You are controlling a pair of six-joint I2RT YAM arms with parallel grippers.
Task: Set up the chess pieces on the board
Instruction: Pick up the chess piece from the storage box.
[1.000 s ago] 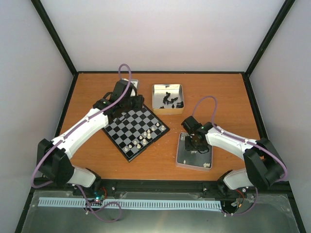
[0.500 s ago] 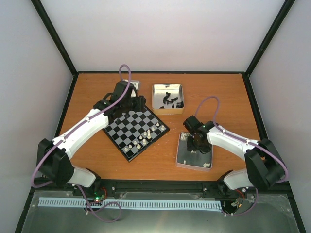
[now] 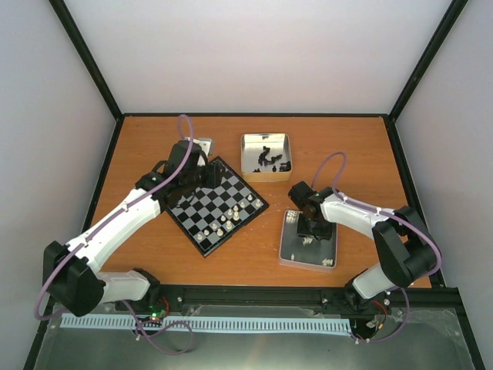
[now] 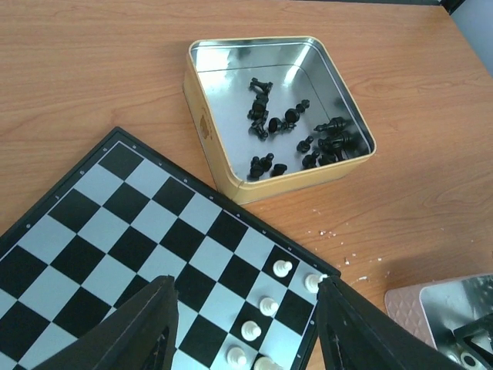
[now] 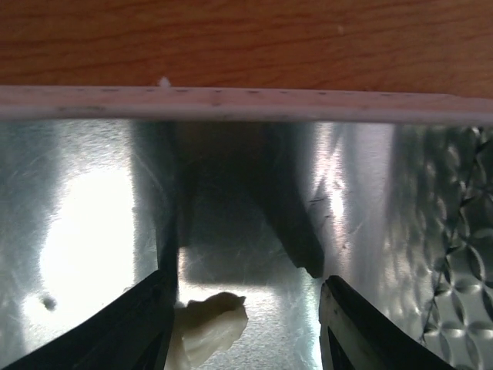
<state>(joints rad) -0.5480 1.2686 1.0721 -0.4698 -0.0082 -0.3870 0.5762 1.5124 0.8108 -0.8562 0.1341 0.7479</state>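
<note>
Table: orange wood-grain laminate, flat, enclosed by pale walls with black frame bars.

Board: flat square, matte black and pale grey chequers, thin black rim dotted with small studs. It is laid corner-on at left of centre on the table.

Deep tin: square with rounded corners, yellow-gold outer wall, mirror-bright inside, placed just beyond the board's far corner. A stamped mark is seen on the wall, too small to be read.

Shallow tin: square, shiny metal floor, diamond-embossed patch at one side, pale rim. It is set right of the board, apart from it.

Left gripper: black fingers are held apart above the board's right part, nothing grasped or touched.

Right gripper: lowered into the shallow tin, jaws spread. A cream piece is seen lying between them against one finger, with a clear gap to the other, so it is not clamped.

Black chessmen: glossy plastic, heaped loose in the deep tin.

Cream chessmen: several are stood upright along the board's right edge.

White specks are scattered on the wood by the board's corner.
</note>
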